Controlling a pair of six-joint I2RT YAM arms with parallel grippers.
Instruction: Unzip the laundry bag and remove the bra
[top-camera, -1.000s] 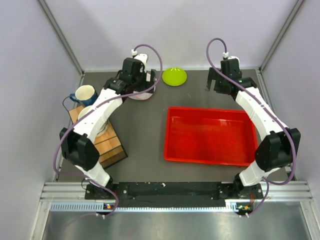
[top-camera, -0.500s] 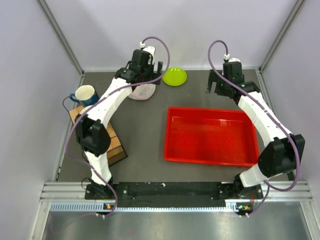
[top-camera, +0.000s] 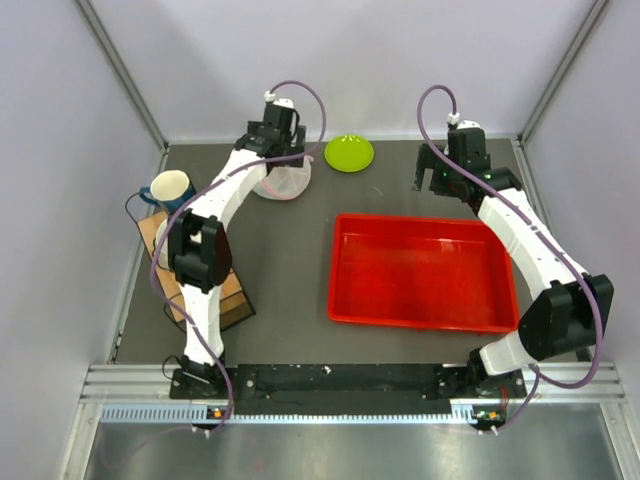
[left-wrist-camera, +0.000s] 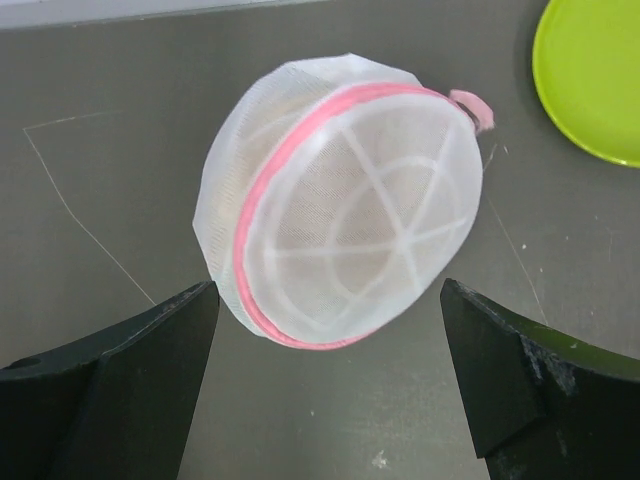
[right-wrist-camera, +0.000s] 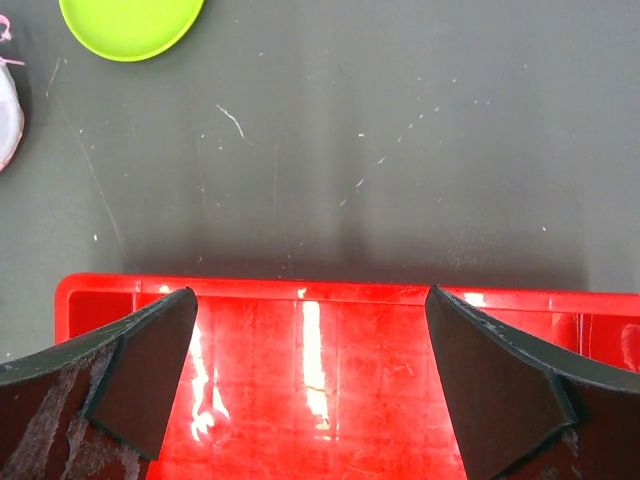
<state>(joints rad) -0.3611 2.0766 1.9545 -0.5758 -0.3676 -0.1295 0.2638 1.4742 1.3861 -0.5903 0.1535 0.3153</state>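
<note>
The laundry bag (top-camera: 283, 181) is a round white mesh pouch with pink zipper trim, lying shut on the dark table at the back, left of centre. In the left wrist view the bag (left-wrist-camera: 345, 200) is tilted, with a pink zipper tab (left-wrist-camera: 472, 108) at its upper right. My left gripper (top-camera: 284, 158) hovers over the bag, open and empty, and its fingers (left-wrist-camera: 150, 370) straddle the bag's near edge. My right gripper (top-camera: 435, 174) is open and empty above the red tray's far rim (right-wrist-camera: 300, 286). The bra is hidden; only a faint tan tint shows through the mesh.
A lime-green plate (top-camera: 349, 153) lies just right of the bag and shows in both wrist views (left-wrist-camera: 595, 80) (right-wrist-camera: 130, 20). The red tray (top-camera: 420, 219) fills the right half of the table. A blue-and-white mug (top-camera: 170, 188) and a wooden block (top-camera: 218, 288) stand at the left.
My left arm has swung and its wrist has shifted a little over the bag. The bag has stayed in place. My right gripper has barely moved.
</note>
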